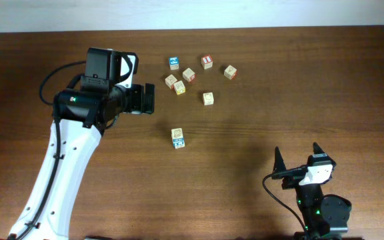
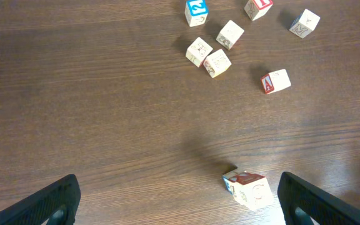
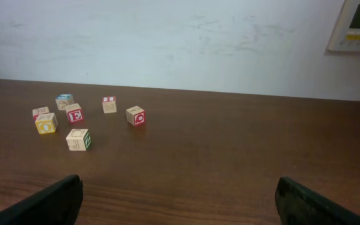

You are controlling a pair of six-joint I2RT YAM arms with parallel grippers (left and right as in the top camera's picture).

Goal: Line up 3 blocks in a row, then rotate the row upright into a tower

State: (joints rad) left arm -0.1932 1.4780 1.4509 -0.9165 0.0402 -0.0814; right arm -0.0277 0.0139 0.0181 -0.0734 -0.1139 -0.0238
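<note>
The blue-faced block (image 1: 174,63) (image 2: 196,11) (image 3: 64,101) stands at the far left of a loose cluster. At the cluster's right end sits the tan block with an orange mark (image 1: 230,72) (image 2: 304,23). Apart from them, nearer the front, stand two tan blocks, one with teal trim (image 1: 178,138) (image 2: 247,189), stacked on the wood. My left gripper (image 1: 149,99) (image 2: 180,209) is open, and that stack stands well below and ahead of it. My right gripper (image 1: 297,155) (image 3: 180,203) is open and empty at the front right, far from every block.
Other cubes lie in the cluster: a red-faced one (image 1: 207,62), plain tan ones (image 1: 189,75) (image 1: 171,81), a yellow-marked one (image 1: 179,87), and one set forward (image 1: 208,99). The table's far edge meets a white wall (image 3: 180,37).
</note>
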